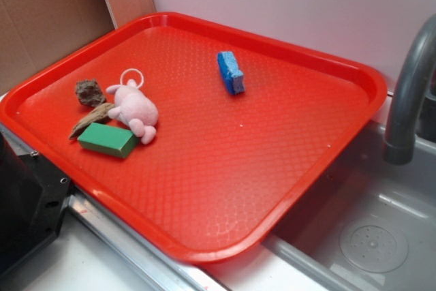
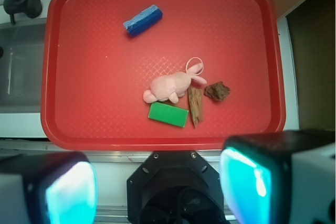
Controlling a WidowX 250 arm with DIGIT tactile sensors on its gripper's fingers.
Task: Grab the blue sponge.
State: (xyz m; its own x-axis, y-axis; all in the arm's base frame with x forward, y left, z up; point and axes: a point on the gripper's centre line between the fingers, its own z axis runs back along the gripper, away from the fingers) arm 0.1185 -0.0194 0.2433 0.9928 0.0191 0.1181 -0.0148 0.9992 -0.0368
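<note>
Nearest your wrist camera, the gripper (image 2: 157, 182) hangs with its two fingers spread wide and nothing between them, above the near edge of the red tray (image 2: 52, 77). The blue sponge (image 2: 142, 20) lies alone toward the tray's far side, well apart from the green block (image 2: 168, 114), pink plush toy (image 2: 170, 85), wood piece (image 2: 196, 106) and brown rock (image 2: 217, 91). You haven't begun: approach, descent and closing all remain.

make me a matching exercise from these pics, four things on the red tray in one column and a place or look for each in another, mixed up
Things:
1. blue sponge
2. green block
3. pink plush toy
4. brown wood piece

Descriptions:
A. has a white loop at its head
B. alone, apart from the cluster
C. thin strip beside the toy
D. at the cluster's edge, towards the tray's rim

Pairs: 1-B, 2-D, 3-A, 4-C
</note>
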